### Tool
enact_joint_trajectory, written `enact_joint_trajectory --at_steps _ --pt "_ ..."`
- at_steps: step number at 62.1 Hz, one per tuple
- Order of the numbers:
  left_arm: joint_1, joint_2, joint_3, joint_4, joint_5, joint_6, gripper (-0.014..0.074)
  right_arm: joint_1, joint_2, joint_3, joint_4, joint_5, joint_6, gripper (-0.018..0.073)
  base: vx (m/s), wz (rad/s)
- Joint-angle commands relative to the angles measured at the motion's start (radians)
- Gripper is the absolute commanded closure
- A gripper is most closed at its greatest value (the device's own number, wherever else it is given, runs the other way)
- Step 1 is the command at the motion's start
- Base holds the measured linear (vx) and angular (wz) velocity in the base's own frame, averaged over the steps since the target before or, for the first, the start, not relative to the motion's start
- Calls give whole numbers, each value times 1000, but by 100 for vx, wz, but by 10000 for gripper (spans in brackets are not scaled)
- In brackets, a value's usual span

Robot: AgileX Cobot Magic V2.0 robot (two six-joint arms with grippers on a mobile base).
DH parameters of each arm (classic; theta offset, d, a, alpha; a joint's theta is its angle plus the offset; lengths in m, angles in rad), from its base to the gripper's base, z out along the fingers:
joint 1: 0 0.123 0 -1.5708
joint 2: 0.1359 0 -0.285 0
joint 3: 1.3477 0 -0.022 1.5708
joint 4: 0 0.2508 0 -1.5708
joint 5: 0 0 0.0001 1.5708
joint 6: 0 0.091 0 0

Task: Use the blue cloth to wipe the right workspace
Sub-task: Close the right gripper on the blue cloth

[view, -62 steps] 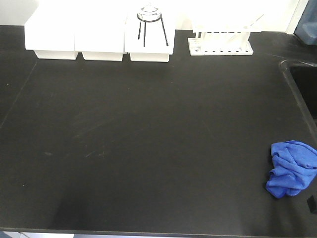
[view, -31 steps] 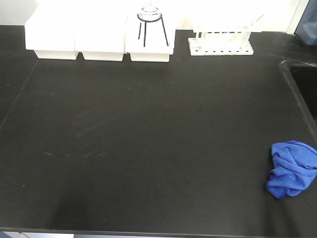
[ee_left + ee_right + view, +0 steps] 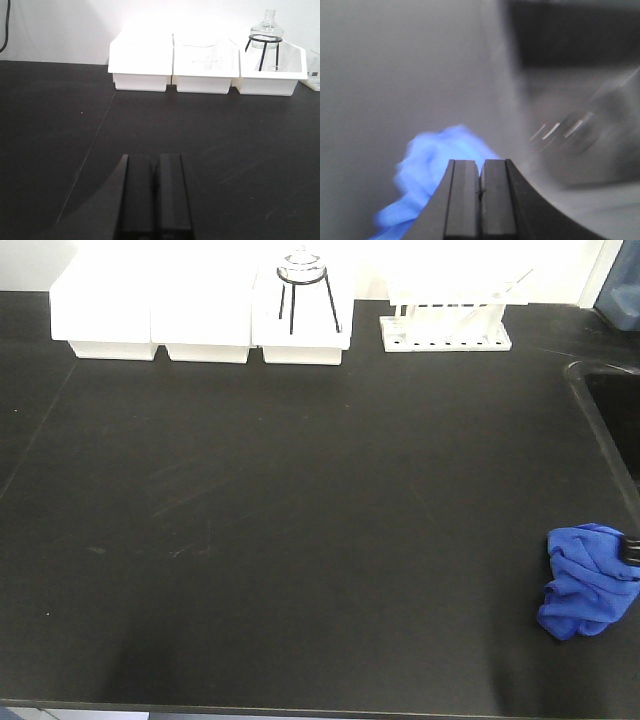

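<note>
As the task stands: not begun, in my judgement; no wiping shows, and the cloth is not yet picked up.
Blue cloth (image 3: 590, 580): crumpled in a heap on the black counter (image 3: 300, 490), near its front right corner, just in front of the sink (image 3: 615, 410).
Right gripper (image 3: 481, 167): fingers pressed together, holding nothing, well above the cloth; its wrist view is blurred.
Left gripper (image 3: 155, 162): fingers pressed together, empty, over bare counter, well apart from the cloth.
Right workspace: I can make it out in the front view.
Left to do: open, grasp the cloth, carry it across, wipe.
Writing: none readable on the white bins (image 3: 200, 325) or tube rack (image 3: 445, 330).
</note>
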Motion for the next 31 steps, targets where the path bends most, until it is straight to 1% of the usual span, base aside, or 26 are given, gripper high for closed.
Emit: enact_joint_trajectory --at_steps 1,5,13,22,26,31 --pt "5 -16 31 1 -81 -8 602 -6 89 -35 -11 -95 -16 480 0 0" --pt "5 -16 31 1 -81 -8 602 -6 153 -35 -5 -117 -24 431 0 0" --pt "5 -16 31 1 -81 -8 602 -6 240 -35 -6 -157 -24 298 0 0" --pt "5 -16 31 1 -81 -8 602 -6 316 -35 -4 -228 -24 109 0 0" --pt "5 -16 31 1 -81 -8 602 -6 350 -35 -2 -277 -23 53 0 0" --pt "5 -16 31 1 -81 -8 602 -6 399 -35 10 -302 -22 20 0 0"
